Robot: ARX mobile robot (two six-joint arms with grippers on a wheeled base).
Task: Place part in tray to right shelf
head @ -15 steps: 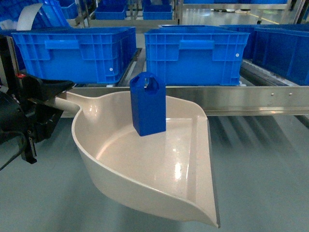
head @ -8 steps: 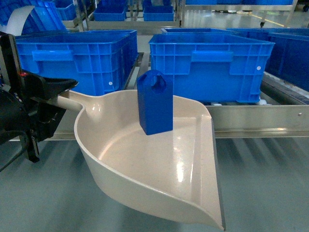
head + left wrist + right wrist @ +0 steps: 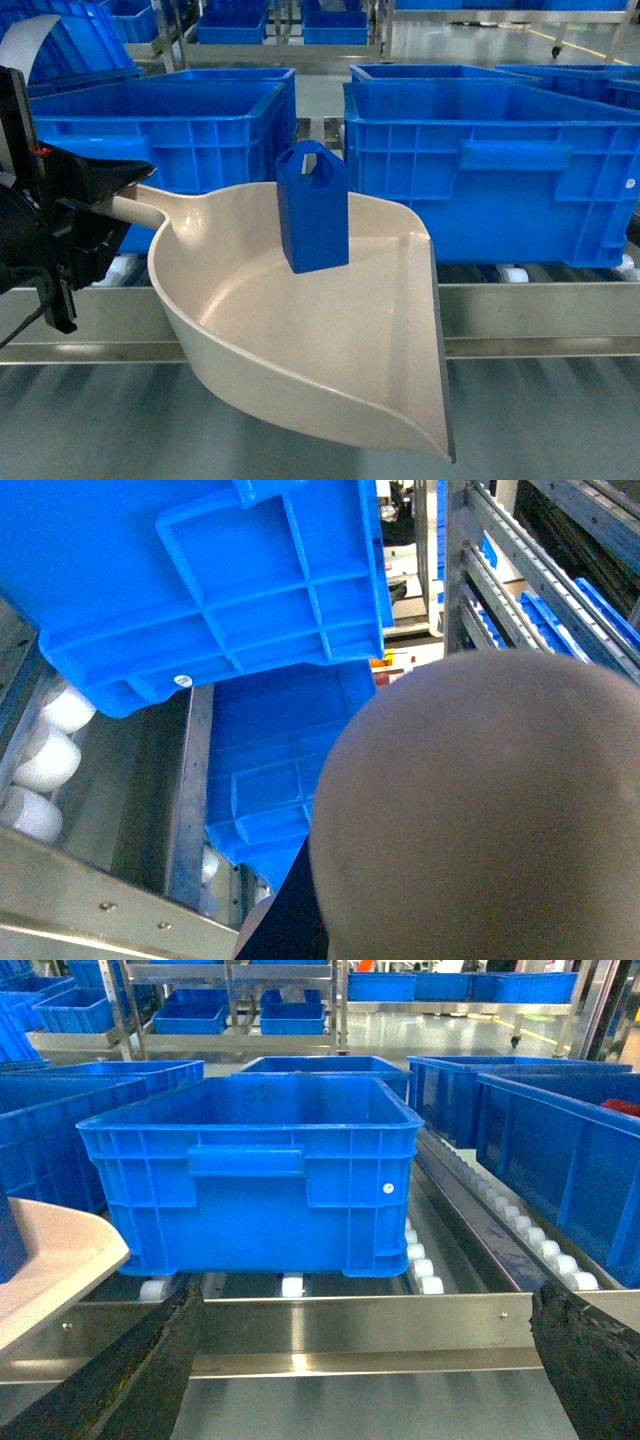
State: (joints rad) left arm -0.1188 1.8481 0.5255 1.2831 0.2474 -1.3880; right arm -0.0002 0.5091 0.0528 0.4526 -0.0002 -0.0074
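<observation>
Your left gripper (image 3: 110, 195), jaws pinching the cream dustpan-shaped tray's (image 3: 380, 400) handle, carries the upright bright-blue jug-shaped part (image 3: 313, 215) before the stainless-steel shelf's (image 3: 540, 310) large blue crates (image 3: 490, 170); the right gripper's (image 3: 365, 1360) jaws hang spread.

The head camera looks forward and slightly down, close over the cream tray (image 3: 300, 330) toward the right shelf (image 3: 540, 320) and its blue crates (image 3: 480, 170); the left wrist camera sits tilted, very near the crate undersides and white rollers (image 3: 45, 760), much of its frame filled by a blurred rounded shape (image 3: 480, 810); the right wrist camera faces the shelf level, between its own end effector's two dark fingers (image 3: 130, 1370), well apart; it shares the front rail (image 3: 350, 1325), one crate (image 3: 250, 1170) and the tray's edge (image 3: 50, 1260) with the head view.
</observation>
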